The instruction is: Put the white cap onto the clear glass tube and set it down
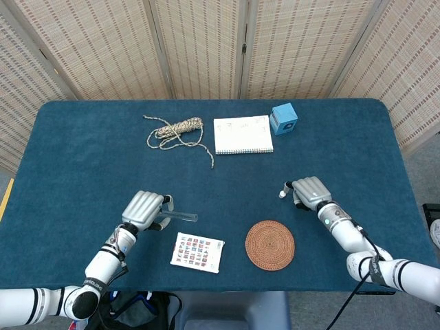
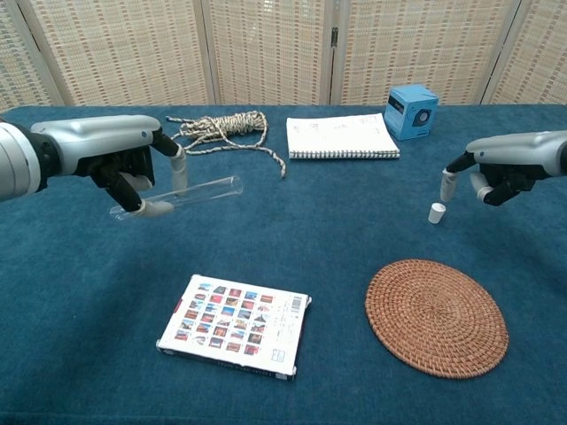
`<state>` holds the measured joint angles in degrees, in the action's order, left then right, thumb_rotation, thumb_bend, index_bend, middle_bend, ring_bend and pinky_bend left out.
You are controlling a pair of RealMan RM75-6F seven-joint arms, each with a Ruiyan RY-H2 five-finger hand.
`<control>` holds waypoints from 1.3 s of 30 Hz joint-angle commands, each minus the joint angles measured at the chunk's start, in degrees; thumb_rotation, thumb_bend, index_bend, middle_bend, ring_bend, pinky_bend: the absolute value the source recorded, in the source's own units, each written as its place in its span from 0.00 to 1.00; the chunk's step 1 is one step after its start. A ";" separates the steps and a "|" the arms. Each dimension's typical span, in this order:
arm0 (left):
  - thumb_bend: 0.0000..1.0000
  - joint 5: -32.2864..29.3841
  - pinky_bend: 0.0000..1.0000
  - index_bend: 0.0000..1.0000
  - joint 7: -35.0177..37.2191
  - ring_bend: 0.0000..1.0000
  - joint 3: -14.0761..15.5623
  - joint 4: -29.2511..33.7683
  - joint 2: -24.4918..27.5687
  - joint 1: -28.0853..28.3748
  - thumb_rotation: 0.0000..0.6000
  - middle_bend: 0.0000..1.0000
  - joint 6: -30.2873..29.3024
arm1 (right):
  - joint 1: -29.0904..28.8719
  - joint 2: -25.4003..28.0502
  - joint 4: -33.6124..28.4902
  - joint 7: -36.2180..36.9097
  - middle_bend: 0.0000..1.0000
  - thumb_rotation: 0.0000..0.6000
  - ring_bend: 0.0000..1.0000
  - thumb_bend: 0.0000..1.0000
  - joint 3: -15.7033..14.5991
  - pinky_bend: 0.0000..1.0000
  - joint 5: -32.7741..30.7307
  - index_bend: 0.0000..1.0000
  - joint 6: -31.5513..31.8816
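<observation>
Glass tube (image 2: 177, 195), clear and lying nearly level, is pinched near one end by the left hand (image 2: 115, 159), which holds it above the blue table (image 2: 80, 292), up and left of the woven coaster (image 2: 437, 316). Its open end points toward the coaster side. White cap (image 2: 436, 212) sits just below the right hand's (image 2: 505, 173) extended fingertips (image 2: 448, 184), above the coaster; whether the fingers touch it or whether it rests on the cloth I cannot tell. Other fingers of that hand are curled in. A picture card booklet (image 2: 235, 326) lies left of the coaster. Farther back are a rope coil (image 2: 217, 128), a spiral notebook (image 2: 341, 135) and a blue cube (image 2: 412, 111)
</observation>
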<state>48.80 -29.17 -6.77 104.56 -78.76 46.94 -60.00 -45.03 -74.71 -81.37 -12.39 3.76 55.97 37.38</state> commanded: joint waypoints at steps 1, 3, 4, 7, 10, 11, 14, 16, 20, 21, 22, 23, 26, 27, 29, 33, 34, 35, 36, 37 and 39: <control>0.36 0.07 1.00 0.59 0.13 0.90 0.07 -0.07 0.06 -0.10 1.00 1.00 0.04 | 0.96 2.56 -3.04 0.14 0.99 1.00 0.99 0.80 0.37 0.98 0.04 0.31 2.26; 0.36 0.20 1.00 0.59 0.27 0.90 0.08 -0.03 0.11 -0.19 1.00 1.00 0.00 | 1.37 4.10 -4.63 -0.10 0.94 1.00 0.95 0.66 0.46 0.97 -0.14 0.31 3.35; 0.36 0.24 1.00 0.59 0.31 0.90 0.09 0.01 0.14 -0.22 1.00 1.00 0.00 | 1.59 4.57 -5.21 -0.27 0.90 1.00 0.90 0.59 0.56 0.95 -0.03 0.31 4.14; 0.36 0.33 1.00 0.59 0.39 0.90 0.11 0.13 0.14 -0.27 1.00 1.00 0.07 | 2.42 5.59 -7.04 -0.33 0.68 1.00 0.65 0.42 0.86 0.75 0.65 0.31 6.45; 0.36 0.38 1.00 0.59 0.38 0.90 0.15 0.29 0.04 -0.28 1.00 1.00 0.08 | 2.96 5.87 -7.93 0.32 0.44 1.00 0.37 0.36 1.11 0.50 1.52 0.31 7.50; 0.36 0.42 1.00 0.59 0.36 0.90 0.17 0.36 0.02 -0.29 1.00 1.00 0.08 | 3.10 5.75 -7.83 0.49 0.32 1.00 0.24 0.34 1.11 0.37 1.87 0.30 7.69; 0.36 0.50 1.00 0.59 0.28 0.90 0.26 0.62 0.08 -0.36 1.00 1.00 0.02 | 3.52 4.44 -6.58 0.70 0.08 1.00 0.00 0.31 1.37 0.06 3.27 0.27 9.28; 0.36 0.48 1.00 0.59 0.20 0.90 0.31 0.73 0.12 -0.40 1.00 1.00 -0.03 | 3.73 3.30 -5.44 1.11 0.06 1.00 0.00 0.31 1.49 0.03 4.29 0.27 9.98; 0.36 0.31 1.00 0.59 0.04 0.90 0.34 0.83 0.14 -0.42 1.00 1.00 -0.08 | 3.51 0.53 -2.47 1.50 0.06 1.00 0.00 0.31 1.78 0.02 5.46 0.29 10.13; 0.36 0.28 1.00 0.59 0.00 0.90 0.36 0.83 0.14 -0.42 1.00 1.00 -0.09 | 3.40 -0.10 -1.81 1.54 0.06 1.00 0.00 0.31 1.87 0.02 5.55 0.31 10.05; 0.36 0.24 1.00 0.59 -0.03 0.90 0.37 0.84 0.14 -0.42 1.00 1.00 -0.07 | 3.26 -0.70 -1.12 1.50 0.07 1.00 0.00 0.31 1.91 0.02 5.59 0.32 9.82; 0.36 0.20 1.00 0.59 -0.05 0.90 0.38 0.85 0.13 -0.42 1.00 1.00 -0.05 | 3.09 -1.27 -0.42 1.40 0.07 1.00 0.00 0.31 1.92 0.02 5.52 0.33 9.51; 0.36 0.10 1.00 0.60 -0.06 0.90 0.47 0.80 0.06 -0.43 1.00 1.00 0.06 | 2.55 -3.10 1.79 0.83 0.09 1.00 0.00 0.30 1.94 0.02 5.04 0.35 8.47; 0.36 0.10 1.00 0.60 -0.05 0.90 0.49 0.76 0.03 -0.44 1.00 1.00 0.09 | 2.41 -3.63 2.39 0.66 0.09 1.00 0.00 0.28 1.95 0.01 4.97 0.35 8.28; 0.36 0.09 1.00 0.60 -0.02 0.90 0.57 0.57 -0.06 -0.45 1.00 1.00 0.18 | 2.25 -4.91 3.79 0.17 0.09 1.00 0.00 0.24 1.92 0.00 5.00 0.35 8.24; 0.36 0.07 1.00 0.60 0.21 0.90 0.72 0.08 -0.24 -0.50 1.00 1.00 0.53 | 1.99 -7.54 6.92 -0.45 0.09 1.00 0.00 0.21 1.69 0.00 4.81 0.36 7.54; 0.36 0.09 1.00 0.60 0.29 0.90 0.75 -0.03 -0.28 -0.51 1.00 1.00 0.60 | 1.92 -8.06 7.59 -0.49 0.09 1.00 0.00 0.21 1.70 0.00 4.66 0.36 7.27; 0.36 0.14 1.00 0.60 0.37 0.90 0.78 -0.12 -0.32 -0.54 1.00 1.00 0.65 | 1.87 -8.57 8.24 -0.47 0.09 1.00 0.00 0.21 1.74 0.00 4.55 0.36 7.07; 0.36 0.20 1.00 0.60 0.45 0.90 0.83 -0.26 -0.34 -0.57 1.00 1.00 0.72 | 1.79 -9.20 9.06 -0.42 0.09 1.00 0.00 0.21 1.78 0.00 4.48 0.37 6.80; 0.36 0.24 1.00 0.60 0.54 0.90 0.84 -0.35 -0.36 -0.60 1.00 1.00 0.76 | 1.72 -9.62 9.64 -0.39 0.09 1.00 0.00 0.21 1.81 0.00 4.42 0.38 6.58; 0.36 0.29 1.00 0.60 0.70 0.90 0.91 -0.58 -0.38 -0.67 1.00 1.00 0.87 | 1.52 -10.44 10.87 -0.52 0.10 1.00 0.00 0.21 1.85 0.00 4.20 0.39 5.95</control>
<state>49.08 -28.49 -5.87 104.00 -79.13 46.28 -59.14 -43.31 -84.55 -71.20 -12.80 5.58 60.39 43.84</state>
